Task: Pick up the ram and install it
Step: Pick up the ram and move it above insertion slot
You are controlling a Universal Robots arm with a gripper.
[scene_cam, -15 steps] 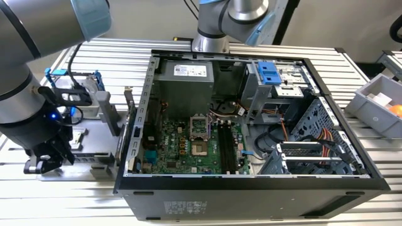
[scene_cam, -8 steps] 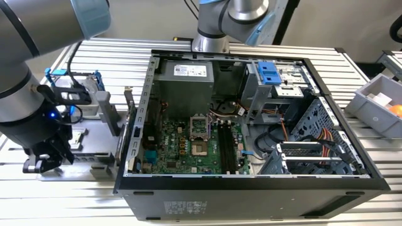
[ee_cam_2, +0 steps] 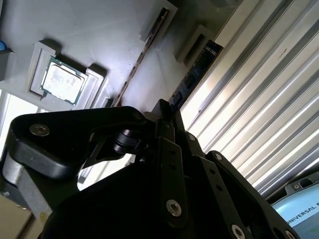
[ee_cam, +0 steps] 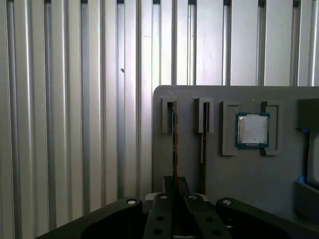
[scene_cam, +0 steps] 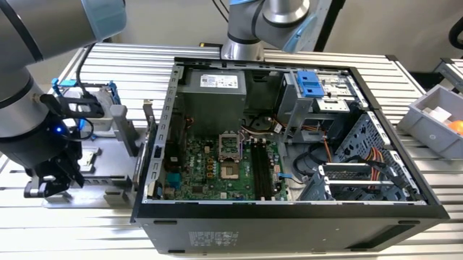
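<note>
The ram (ee_cam: 174,134) is a thin stick held on edge above the outermost slot of a grey parts holder (ee_cam: 189,99), beside the slatted table. Its dark chips show in the second wrist view (ee_cam_2: 195,72). My gripper (ee_cam: 175,181) sits right over the stick with its two fingers pressed close on either side, so it looks shut on the ram, which is already out of its slot. In the exterior view the gripper (scene_cam: 51,187) hangs low over the holder (scene_cam: 101,173), on that view's left of the open computer case. The motherboard's long dark slots (scene_cam: 261,168) lie inside the case.
A second stick (ee_cam: 203,137) stands in the neighbouring slot. A square silver processor chip (ee_cam: 252,129) lies in its pocket further along. A blue-framed drive (scene_cam: 90,105) stands behind the holder. The case wall (scene_cam: 155,157) rises beside the holder. A grey bin (scene_cam: 434,119) sits on the exterior view's right.
</note>
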